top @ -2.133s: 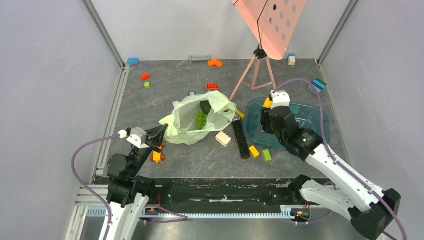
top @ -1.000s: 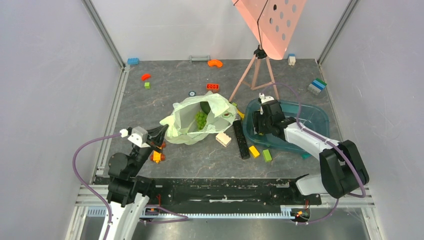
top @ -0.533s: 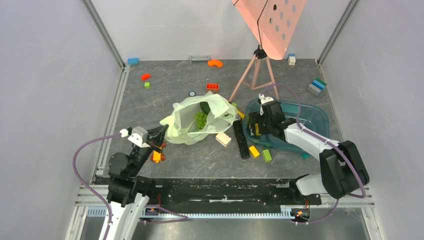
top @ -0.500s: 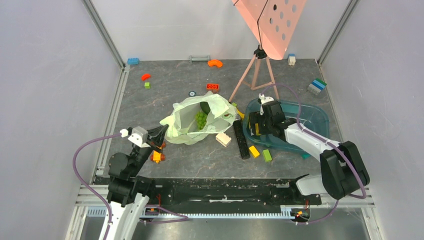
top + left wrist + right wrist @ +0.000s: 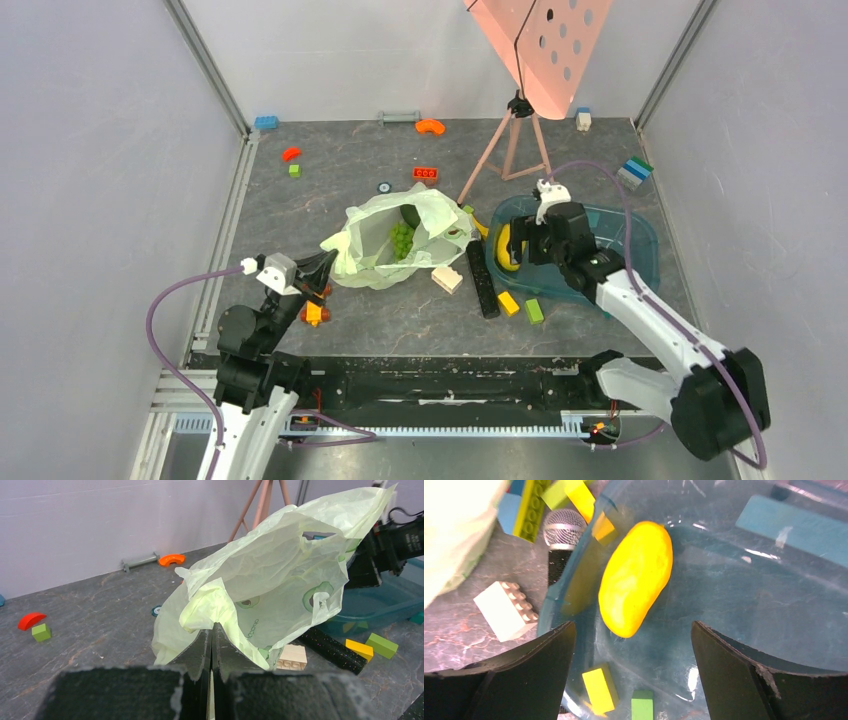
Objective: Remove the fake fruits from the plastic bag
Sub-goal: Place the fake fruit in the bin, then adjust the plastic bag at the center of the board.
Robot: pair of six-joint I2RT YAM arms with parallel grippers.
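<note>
The pale-green plastic bag (image 5: 375, 262) lies mid-table with its mouth facing up. Inside it I see a bumpy green cluster (image 5: 402, 238) and a dark green fruit (image 5: 411, 214). My left gripper (image 5: 322, 262) is shut on the bag's near-left edge, and in the left wrist view the film (image 5: 280, 575) bunches at the gripper (image 5: 212, 627). A smooth yellow fruit (image 5: 636, 575) lies loose at the left end of the teal tray (image 5: 749, 605). My right gripper (image 5: 633, 626) hovers open just above it with nothing between its fingers. From above, the yellow fruit (image 5: 512, 247) shows beside the right gripper (image 5: 528, 248).
A black microphone (image 5: 480, 275), a cream brick (image 5: 447, 277), a yellow brick (image 5: 508, 303) and a green brick (image 5: 535, 311) lie between the bag and the tray (image 5: 640, 240). A tripod (image 5: 510, 145) holding a pink board stands behind. Small bricks lie scattered along the far edge.
My right gripper has opened, risen and drawn back from the tray's left end, and the yellow fruit now lies free in the tray. The left arm and the bag have not moved.
</note>
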